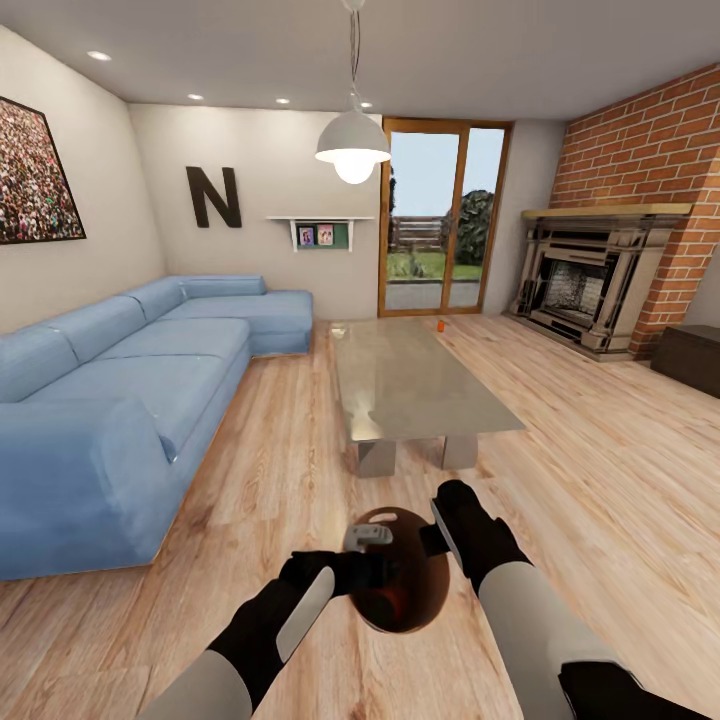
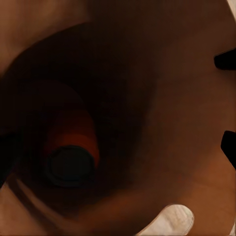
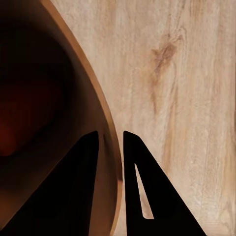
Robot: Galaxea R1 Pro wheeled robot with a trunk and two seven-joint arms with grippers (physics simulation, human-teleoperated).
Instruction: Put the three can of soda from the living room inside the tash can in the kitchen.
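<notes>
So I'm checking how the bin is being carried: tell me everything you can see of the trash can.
The trash can is round, brown and wood-toned inside, its opening facing the head camera, held low over the wood floor. The right gripper clamps its rim, one finger inside and one outside. The left gripper is open over the can's mouth. An orange-red soda can lies inside.

Light-blue corner sofa (image 1: pixel 130 390) along wall, left of glass bench (image 1: pixel 415 385). White pendant lamp (image 1: pixel 352 145) hangs above bench. Black letter N (image 1: pixel 213 197) on wall behind sofa; small white shelf (image 1: pixel 320 232) with framed pictures right of N. Crowd picture (image 1: pixel 35 175) on side wall above sofa. Glazed door (image 1: pixel 443 230) beyond bench. Brick fireplace (image 1: pixel 600 285) right of bench. Wood plank floor (image 1: pixel 600 470) beneath.
</notes>
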